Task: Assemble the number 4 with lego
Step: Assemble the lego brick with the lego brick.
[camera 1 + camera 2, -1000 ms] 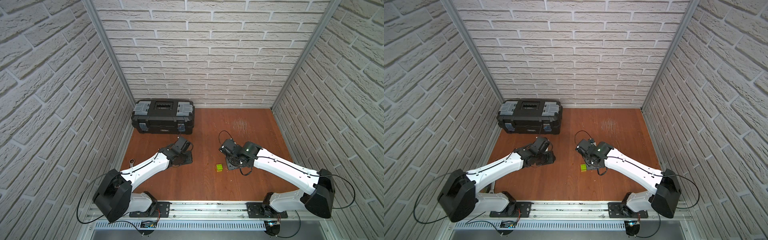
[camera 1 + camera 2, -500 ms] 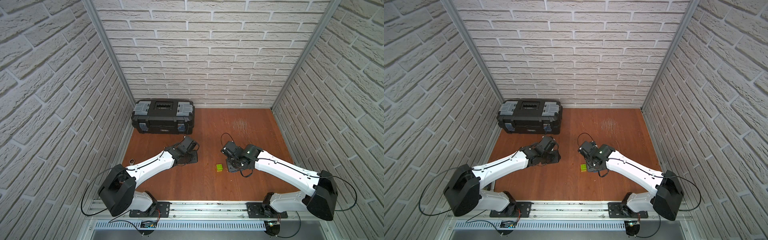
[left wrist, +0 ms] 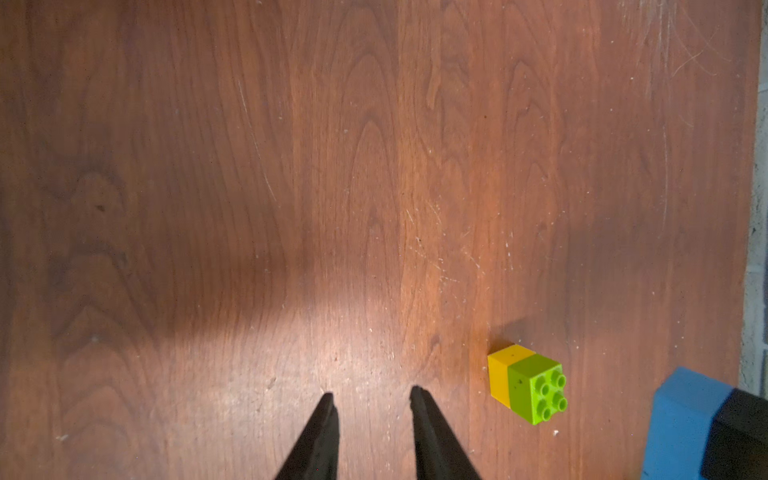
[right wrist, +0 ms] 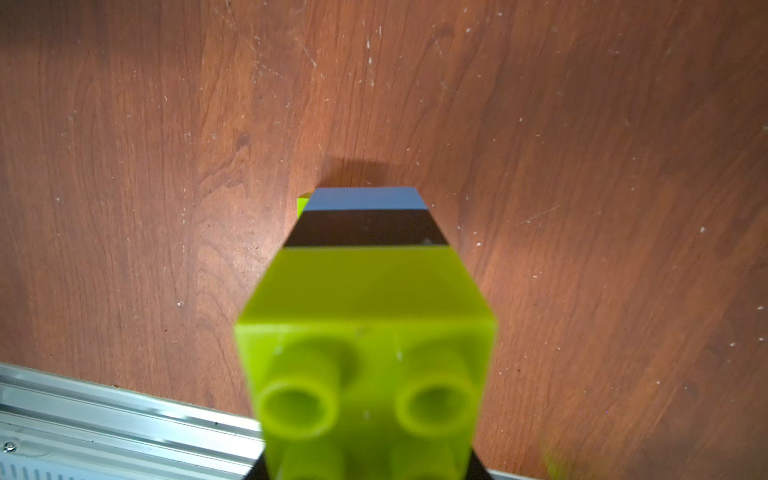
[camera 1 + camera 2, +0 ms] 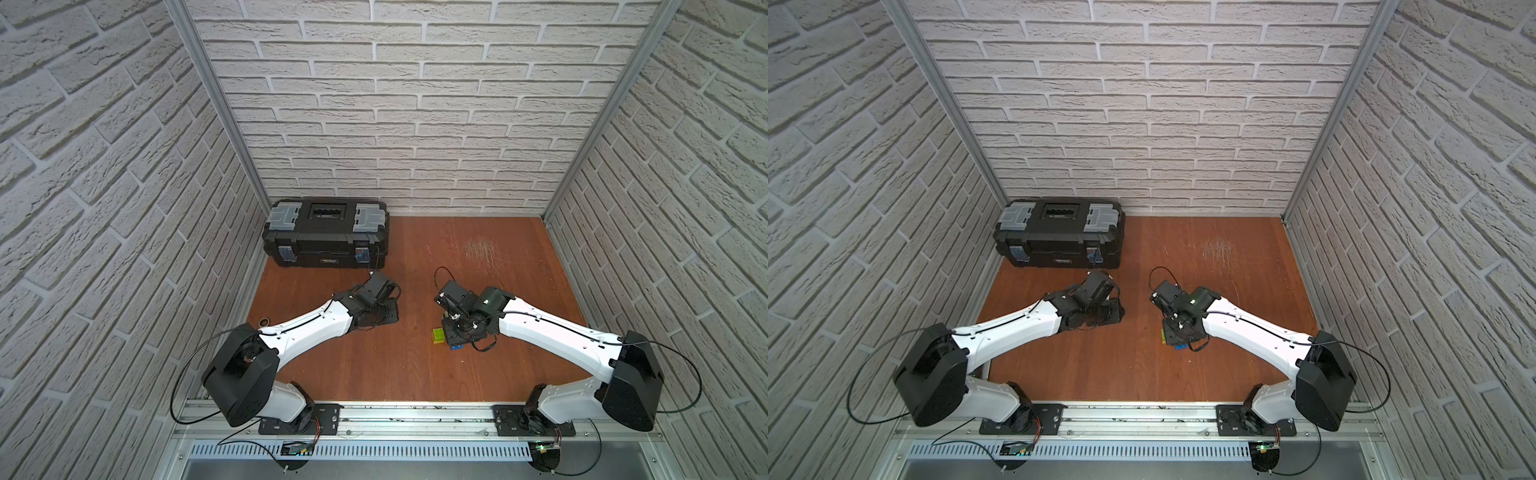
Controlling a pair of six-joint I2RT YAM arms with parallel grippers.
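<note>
Currently the right gripper (image 5: 456, 330) clamps the brick stack (image 4: 365, 291); the left gripper (image 3: 372, 397), spread empty, should probably wait while the right one brings its load to the yellow-green pair (image 3: 525, 382) at the stack's nine o'clock.

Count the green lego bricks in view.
2. One green plastic square on the table, joined to a yellow one; the other tops the stack in the right tool. More may hide.

Obscured items
You see the lime brick (image 4: 365, 332) blurred and edge-cropped in the right wrist view; the left wrist view crops the blue brick (image 3: 681, 424).
</note>
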